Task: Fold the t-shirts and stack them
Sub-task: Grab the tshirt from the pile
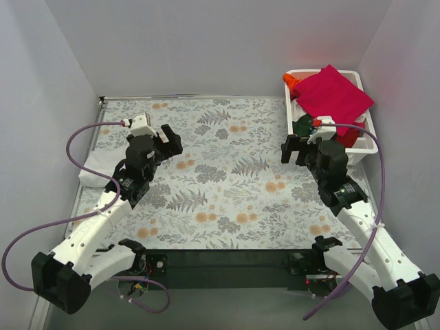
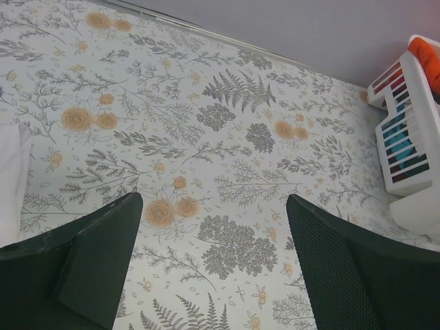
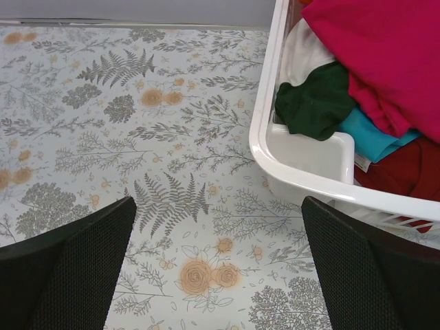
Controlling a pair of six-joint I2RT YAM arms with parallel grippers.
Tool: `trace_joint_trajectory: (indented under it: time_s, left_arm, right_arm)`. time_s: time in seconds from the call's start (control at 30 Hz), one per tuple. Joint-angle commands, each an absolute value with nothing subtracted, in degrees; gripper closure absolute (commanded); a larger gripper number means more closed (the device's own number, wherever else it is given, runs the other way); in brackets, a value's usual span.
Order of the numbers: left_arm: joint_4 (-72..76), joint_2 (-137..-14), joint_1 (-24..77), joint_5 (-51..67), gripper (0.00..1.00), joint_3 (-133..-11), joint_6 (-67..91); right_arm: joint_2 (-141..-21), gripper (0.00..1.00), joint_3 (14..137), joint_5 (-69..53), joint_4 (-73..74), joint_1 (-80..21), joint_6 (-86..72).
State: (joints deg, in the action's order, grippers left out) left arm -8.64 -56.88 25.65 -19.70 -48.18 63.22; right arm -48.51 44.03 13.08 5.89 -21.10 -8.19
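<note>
White t-shirt (image 1: 96,170): lying on the table (image 1: 227,199), far left of the basket (image 3: 263,130)
Right gripper (image 3: 218,203): fingers apart, empty, just beside the basket's near-left corner
Left gripper (image 1: 168,139): fingers apart, empty, well left of the basket
Crimson t-shirt (image 1: 333,96): topmost in the basket, over green t-shirt (image 3: 316,103) and teal t-shirt (image 3: 375,134)

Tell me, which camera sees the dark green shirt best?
The right wrist camera. There the green shirt lies bunched up close inside the basket, at its near corner. The top camera shows only a small dark patch. The left wrist camera sees just the basket's slotted side, no green.
</note>
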Motion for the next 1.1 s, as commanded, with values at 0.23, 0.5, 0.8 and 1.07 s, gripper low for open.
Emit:
trace_joint_trajectory:
  time_s: [0.23, 0.5, 0.8, 1.07]
  left_arm:
    - [-8.9, -54.9, 27.1, -26.2, 0.16, -49.8, 63.4]
    - [-8.2, -55.3, 27.4, -24.1, 0.15, -49.7, 63.0]
    - [-7.3, -56.9, 29.6, -25.5, 0.14, -49.7, 61.7]
    - [-8.5, -56.3, 29.6, -23.9, 0.14, -49.6, 61.2]
  right_arm:
    - [-48.6, 0.02, 46.1, 15.3, 5.0, -21.1, -7.4]
    - [-51.2, 0.02, 51.9, 22.1, 8.8, -21.0, -4.9]
    - [-70.4, 0.01, 70.3, 28.3, 14.8, -21.0, -1.3]
    - [-98.9, 0.02, 101.8, 25.2, 21.7, -14.7, -1.2]
